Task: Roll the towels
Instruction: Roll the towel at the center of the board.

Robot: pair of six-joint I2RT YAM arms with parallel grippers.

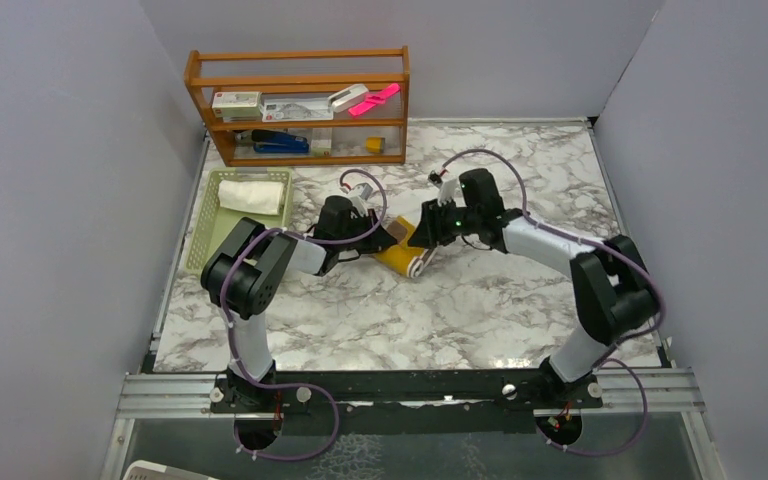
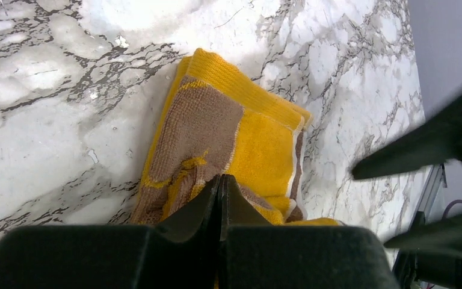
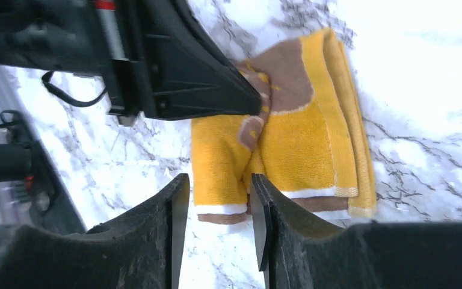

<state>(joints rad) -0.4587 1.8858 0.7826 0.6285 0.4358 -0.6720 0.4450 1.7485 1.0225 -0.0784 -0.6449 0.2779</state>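
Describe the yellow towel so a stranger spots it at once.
On the marble table, look at the middle, before the wooden shelf. The yellow towel lies folded there, pinched by the left gripper. It's mustard with brown patches; the other towel is white, in the green basket.

Top camera looks down; close wrist cameras share towel point(image 2: 258, 144).

Towel point(image 3: 289, 144) mustard-yellow, brown patch; table point(image 1: 480, 300) grey-veined white marble; basket point(image 1: 210, 222) pale green.
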